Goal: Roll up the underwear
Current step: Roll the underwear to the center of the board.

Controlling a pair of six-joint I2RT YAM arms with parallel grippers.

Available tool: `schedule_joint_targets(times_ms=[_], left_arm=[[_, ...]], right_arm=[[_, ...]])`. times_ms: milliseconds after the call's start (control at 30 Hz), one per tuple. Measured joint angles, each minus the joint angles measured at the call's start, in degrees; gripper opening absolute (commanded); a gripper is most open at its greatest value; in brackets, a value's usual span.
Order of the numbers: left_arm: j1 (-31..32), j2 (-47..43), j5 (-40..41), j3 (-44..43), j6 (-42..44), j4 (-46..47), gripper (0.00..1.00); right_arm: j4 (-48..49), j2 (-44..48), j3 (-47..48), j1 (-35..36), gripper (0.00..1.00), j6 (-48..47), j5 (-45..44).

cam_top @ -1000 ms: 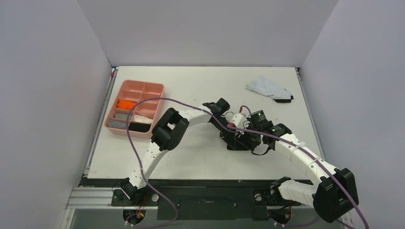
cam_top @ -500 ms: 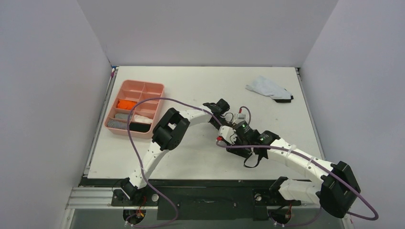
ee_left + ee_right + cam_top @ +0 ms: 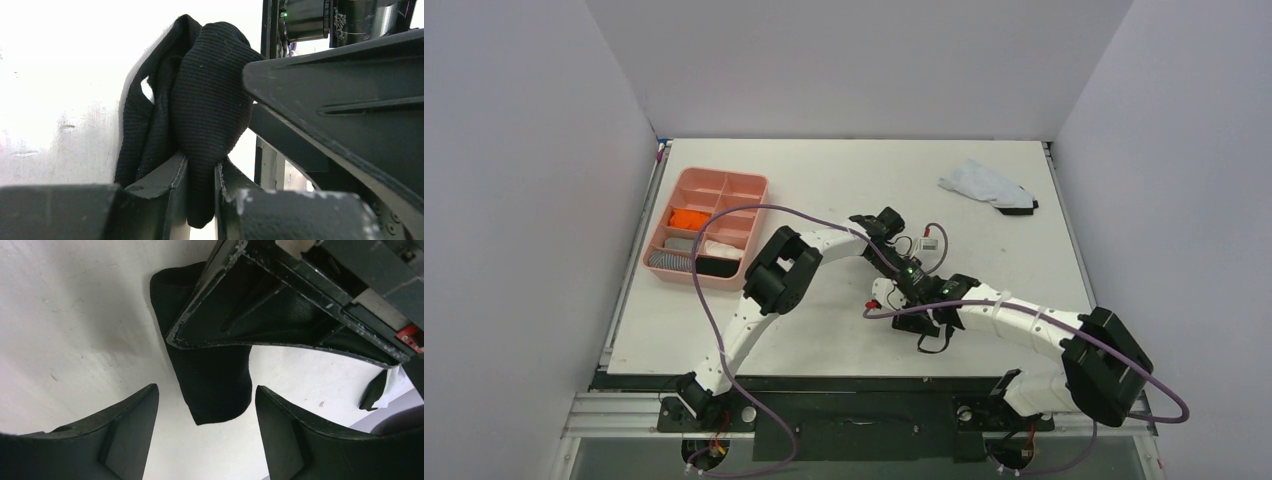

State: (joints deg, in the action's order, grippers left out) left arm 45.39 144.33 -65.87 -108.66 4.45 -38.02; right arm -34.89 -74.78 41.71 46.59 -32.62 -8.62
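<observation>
Swung in leftward since a second ago, right gripper point(image 3: 205, 400) spreads wide astride the black underwear's point(image 3: 220, 385) free end, whose length runs toward the left gripper point(image 3: 200, 170) pinching it

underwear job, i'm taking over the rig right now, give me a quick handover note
Left gripper: jaws shut on the black underwear, bunched at the table's middle.
Right gripper: jaws open, one on each side of that cloth, not gripping.
Orange underwear: bundled in a compartment of the tray, far left.
Pale cloth: loose at the far right.
Done: the orange one looks stowed.
Left: the black one is not a tidy roll yet; probably roll it, then tray it.
</observation>
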Motion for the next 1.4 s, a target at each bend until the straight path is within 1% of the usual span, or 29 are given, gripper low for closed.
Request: schedule_joint_targets(times_ms=[200,433,700,900,1033,1100,1133,1167,1200,1233,1267,1333,1367,1400], left_arm=[[-0.1,0.3,-0.3,-0.3,0.0,-0.3,0.0],[-0.1,0.3,-0.4,-0.4,0.1,-0.5,0.0],[-0.1,0.4,-0.5,-0.4,0.5,-1.7,0.0],[-0.1,0.4,-0.5,-0.4,0.5,-1.7,0.0],[-0.1,0.4,-0.7,-0.4,0.5,-1.7,0.0],[-0.1,0.5,-0.7,-0.4,0.5,-1.7,0.0],[-0.1,0.5,-0.7,-0.4,0.5,-1.7,0.0],[-0.2,0.5,-0.7,-0.4,0.5,-1.7,0.0],[-0.2,0.5,-0.7,-0.4,0.5,-1.7,0.0],[-0.2,0.5,-0.7,-0.4,0.5,-1.7,0.0],[-0.3,0.5,-0.7,-0.4,0.5,-1.7,0.0],[-0.6,0.5,-0.7,-0.4,0.5,-1.7,0.11],[-0.8,0.5,-0.7,-0.4,0.6,-1.7,0.15],[-0.9,0.5,-0.7,-0.4,0.6,-1.7,0.24]], right_arm=[[1.9,-3.6,0.0,0.0,0.66,-1.6,-1.0],[3.2,-6.4,0.0,-0.1,0.63,-3.7,-2.1],[4.9,-8.5,0.0,-2.1,0.61,-5.6,-2.3],[5.1,-9.0,0.0,-2.4,0.55,-6.3,-1.9],[4.9,-9.5,0.1,-2.5,0.46,-6.9,-1.5],[4.7,-9.8,0.2,-2.9,0.39,-7.1,-1.0],[4.5,-10.0,0.4,-3.0,0.32,-7.2,-0.6],[4.3,-10.2,0.5,-3.3,0.28,-7.3,-0.3],[4.0,-10.5,0.7,-3.6,0.2,-7.2,0.1],[3.9,-10.7,1.0,-3.8,0.15,-7.3,0.5],[3.5,-10.9,1.2,-4.2,0.07,-7.3,1.0],[3.0,-11.1,1.7,-4.9,0.0,-7.4,2.0],[2.9,-11.1,1.9,-5.4,0.0,-7.3,2.6],[2.8,-11.3,2.1,-5.8,0.0,-7.2,3.3]])
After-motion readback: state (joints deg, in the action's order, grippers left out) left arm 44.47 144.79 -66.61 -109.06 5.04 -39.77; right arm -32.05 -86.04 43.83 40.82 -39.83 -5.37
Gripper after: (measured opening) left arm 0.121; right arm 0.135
